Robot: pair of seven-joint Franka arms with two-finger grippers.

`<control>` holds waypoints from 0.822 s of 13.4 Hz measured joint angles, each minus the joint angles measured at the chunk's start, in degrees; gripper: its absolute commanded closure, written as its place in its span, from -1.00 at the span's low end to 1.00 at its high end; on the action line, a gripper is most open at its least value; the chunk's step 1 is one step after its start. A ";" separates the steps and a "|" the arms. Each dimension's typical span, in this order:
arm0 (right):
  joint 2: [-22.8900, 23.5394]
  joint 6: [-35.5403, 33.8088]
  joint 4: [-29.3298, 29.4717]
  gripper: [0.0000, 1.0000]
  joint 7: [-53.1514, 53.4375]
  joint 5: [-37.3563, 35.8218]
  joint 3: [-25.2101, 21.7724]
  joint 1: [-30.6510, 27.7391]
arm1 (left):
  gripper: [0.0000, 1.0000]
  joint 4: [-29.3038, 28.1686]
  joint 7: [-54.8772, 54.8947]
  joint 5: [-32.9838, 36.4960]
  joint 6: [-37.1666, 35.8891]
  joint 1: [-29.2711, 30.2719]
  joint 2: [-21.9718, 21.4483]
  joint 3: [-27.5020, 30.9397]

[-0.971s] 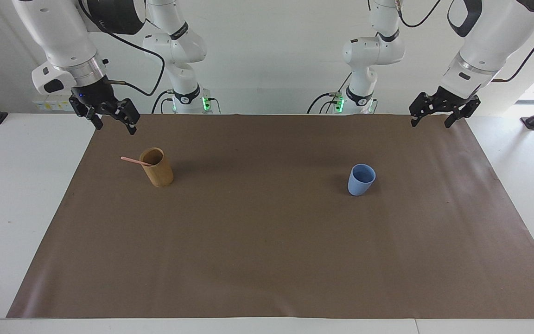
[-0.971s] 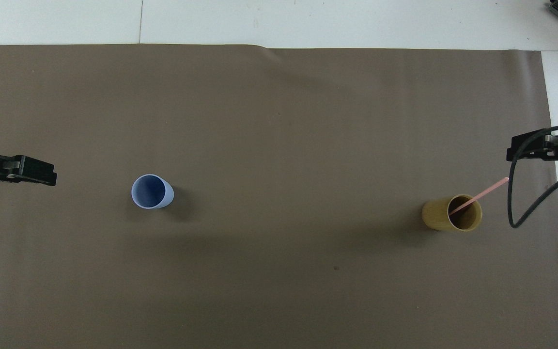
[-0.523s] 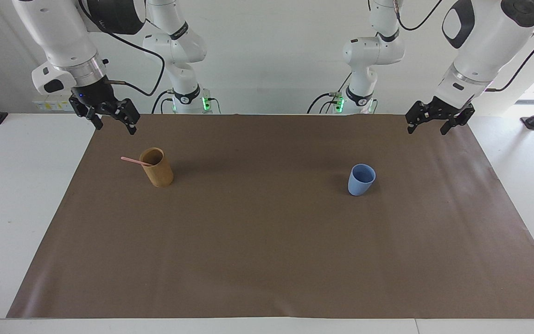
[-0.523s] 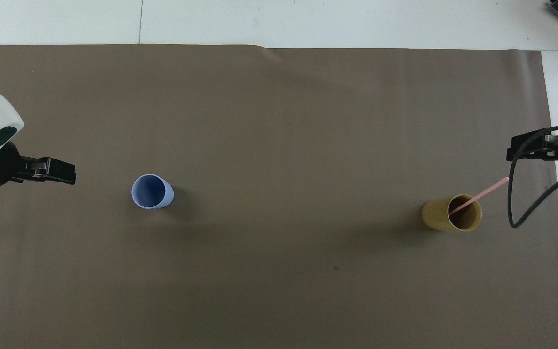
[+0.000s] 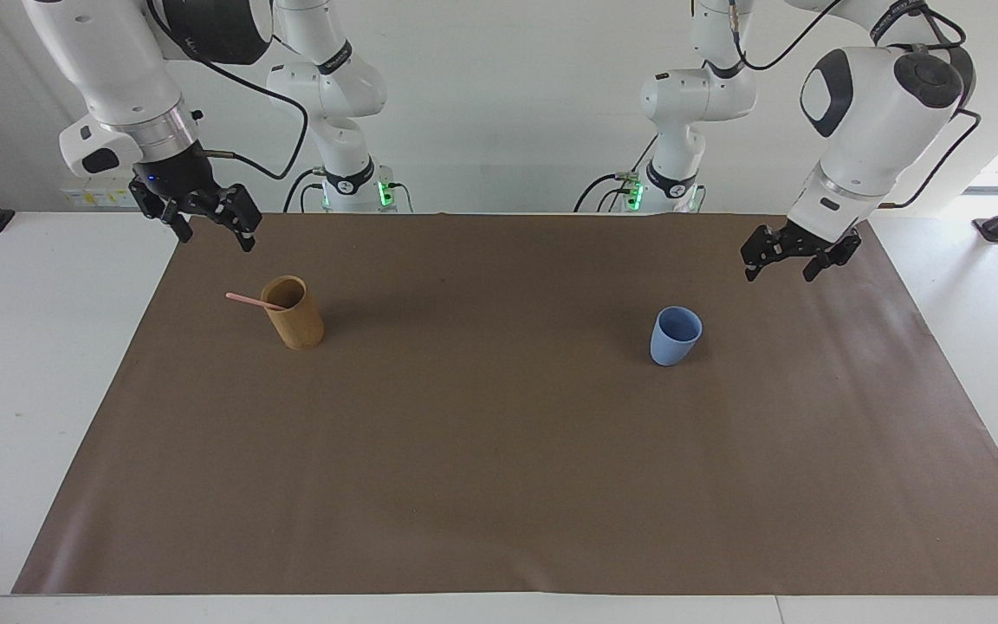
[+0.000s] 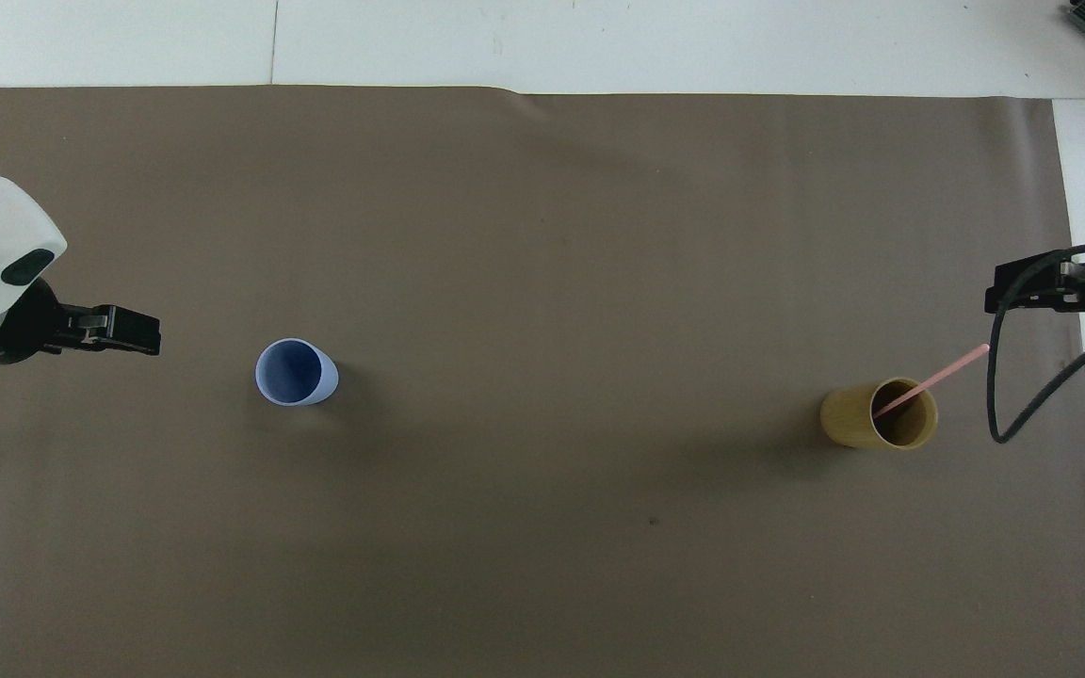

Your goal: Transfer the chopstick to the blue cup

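A pale pink chopstick (image 5: 248, 300) leans in a tan wooden cup (image 5: 295, 322) toward the right arm's end of the table, its upper end sticking out over the rim. It also shows in the overhead view (image 6: 938, 374), in the tan cup (image 6: 853, 419). The light-blue cup (image 5: 675, 340) stands upright and empty toward the left arm's end, also in the overhead view (image 6: 293, 373). My left gripper (image 5: 780, 273) is open and empty in the air over the mat beside the blue cup (image 6: 142, 331). My right gripper (image 5: 213, 238) is open, empty, over the mat's edge near the tan cup (image 6: 1004, 292).
A brown mat (image 5: 499, 485) covers most of the white table (image 5: 22, 364). A black cable (image 6: 999, 395) hangs in a loop from the right wrist close to the chopstick's upper end.
My left gripper has come down and moved in over the mat toward the blue cup. The right arm, both cups and the chopstick have not moved.
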 measured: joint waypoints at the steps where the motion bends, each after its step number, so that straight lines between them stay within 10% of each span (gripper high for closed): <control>1: 0.00 0.00 0.00 -1.00 0.00 0.00 0.01 0.03 | -1.00 -1.20 -0.66 -0.04 1.58 -0.42 0.50 -0.05; 11: 0.00 0.00 0.00 -1.00 0.00 0.00 -0.01 0.03 | -1.00 -8.93 -8.23 -0.09 13.03 -5.38 5.04 0.12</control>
